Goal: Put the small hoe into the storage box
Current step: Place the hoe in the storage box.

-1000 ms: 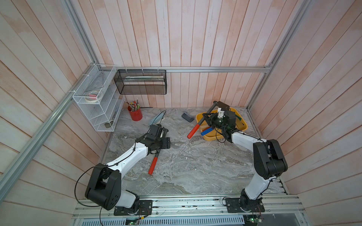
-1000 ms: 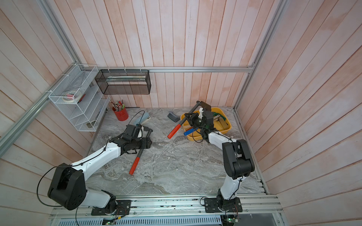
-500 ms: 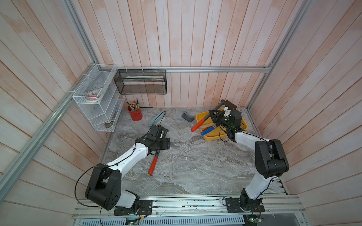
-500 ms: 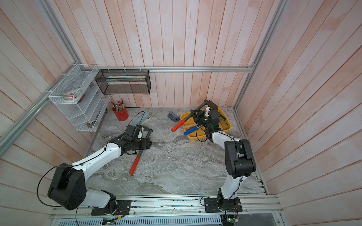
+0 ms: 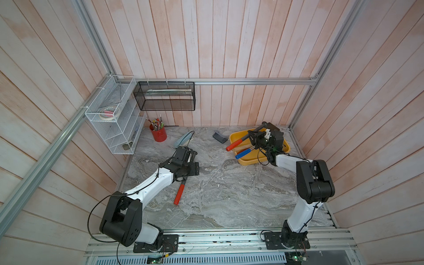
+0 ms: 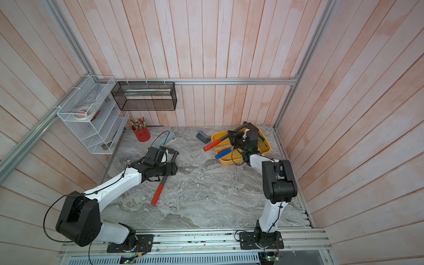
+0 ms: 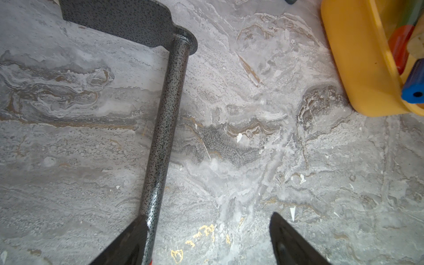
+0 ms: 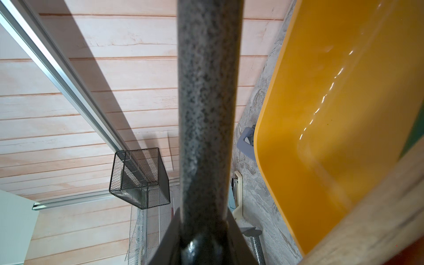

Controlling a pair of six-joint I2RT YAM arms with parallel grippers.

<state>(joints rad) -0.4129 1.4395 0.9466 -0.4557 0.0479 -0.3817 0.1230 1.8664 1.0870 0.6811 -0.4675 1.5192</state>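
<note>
My right gripper is shut on the speckled grey shaft of the small hoe. It holds the hoe tilted above the yellow storage box. The red handle juts out past the box's left rim and the dark head points at the back wall. My left gripper hangs open over the table. One of its fingers is beside the shaft of a second red-handled hoe lying flat.
A blue-handled tool lies in the box, its grip over the front rim. A grey bracket, a pale blue tool and a red pencil cup stand at the back. The white wire rack and black mesh basket hang on the walls.
The right gripper has carried the small hoe to the right and toward the back wall, further over the storage box. The left arm and the hoe on the table have not moved.
</note>
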